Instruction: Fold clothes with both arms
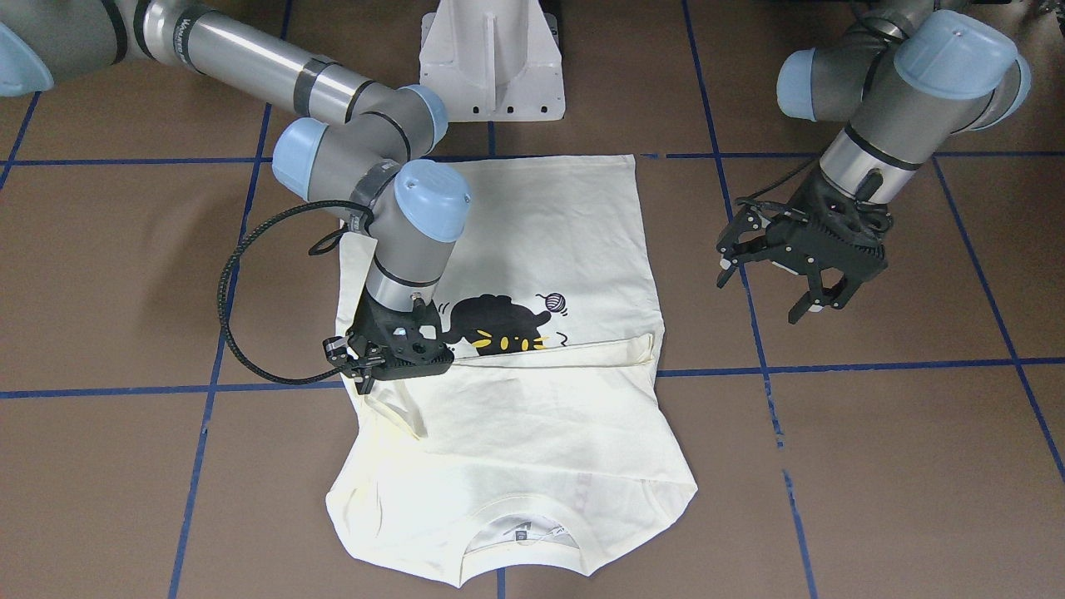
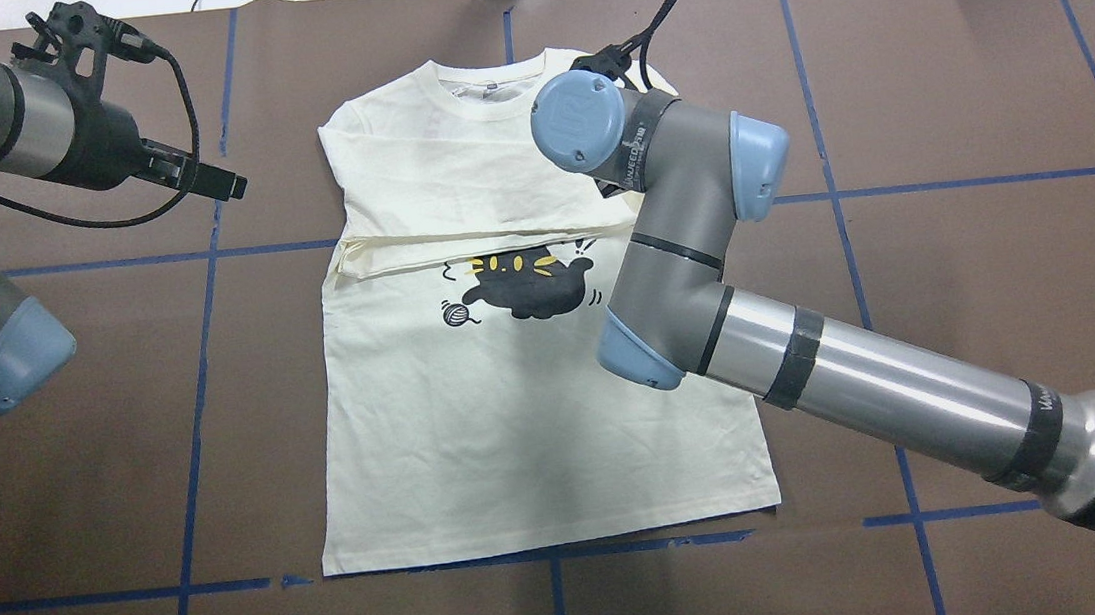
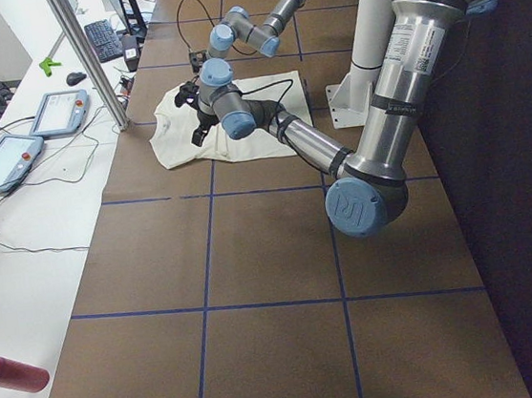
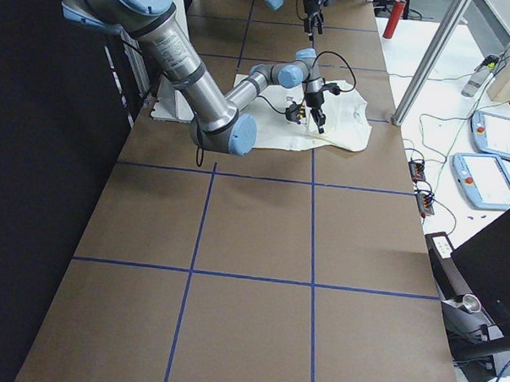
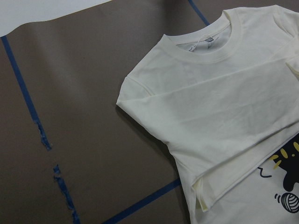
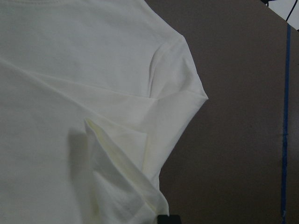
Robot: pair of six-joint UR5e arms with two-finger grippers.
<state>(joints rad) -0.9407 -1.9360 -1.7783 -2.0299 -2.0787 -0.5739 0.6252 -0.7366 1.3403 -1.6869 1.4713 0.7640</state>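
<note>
The cream-white shirt [image 1: 532, 416] lies flat on the brown table with its print side up, also in the overhead view [image 2: 518, 421]. A sleeve is folded across the chest just above the black cat print [image 1: 499, 324]. My right gripper [image 1: 358, 366] is down on the shirt's edge near the shoulder and is shut on a raised ridge of the shirt [image 6: 117, 186]. In the overhead view the right wrist hides it. My left gripper [image 1: 761, 291] is open and empty, and hovers over bare table beside the shirt's other side [image 2: 229, 185]. The left wrist view shows the collar and shoulder [image 5: 224, 102].
The white pedestal base [image 1: 491, 58] stands at the robot's edge of the table. Blue tape lines [image 1: 749, 366] cross the brown table. A red cylinder [image 3: 12, 372] and tablets [image 3: 59, 112] lie on the white side bench beyond the table's edge.
</note>
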